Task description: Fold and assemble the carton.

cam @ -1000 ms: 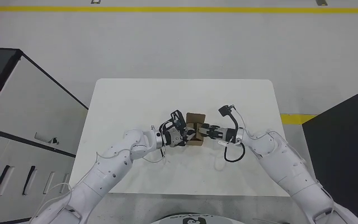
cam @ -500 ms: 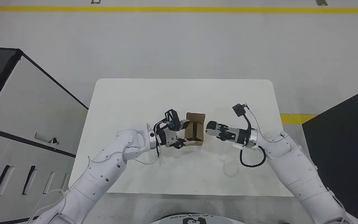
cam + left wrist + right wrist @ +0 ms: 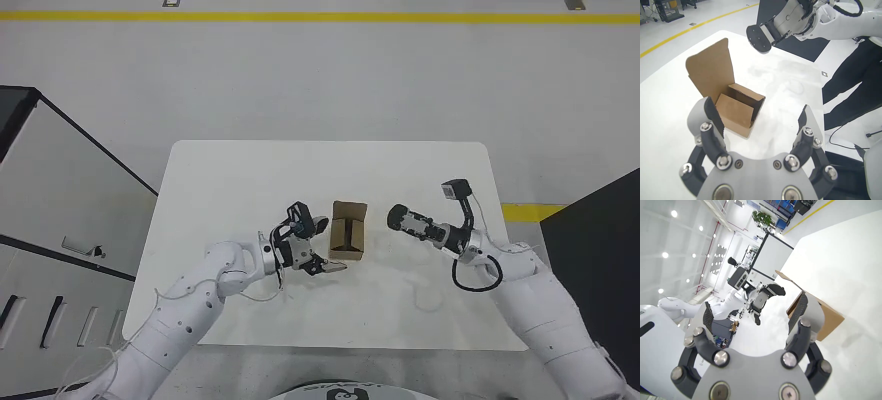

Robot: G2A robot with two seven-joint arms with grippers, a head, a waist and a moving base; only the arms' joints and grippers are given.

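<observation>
A small brown cardboard carton [image 3: 348,230] stands near the middle of the white table [image 3: 220,190], its lid flap [image 3: 710,70] upright and its top open [image 3: 738,106]. My left gripper [image 3: 322,260] [image 3: 758,113] sits just left of the carton, open and empty, not touching it. My right gripper [image 3: 397,217] [image 3: 755,311] hovers to the carton's right, a short gap away, open with nothing between its fingers. The carton's side [image 3: 829,317] shows past one right fingertip.
Bare table surface lies all around the carton. A dark cabinet [image 3: 30,130] stands off the table's left side and a black panel [image 3: 600,230] at the right. A person's dark trouser legs [image 3: 851,91] stand beside the table's edge.
Both grippers have let go of the carton and drawn back, the left one to the left and toward the front, the right one to the right. The carton stays put.
</observation>
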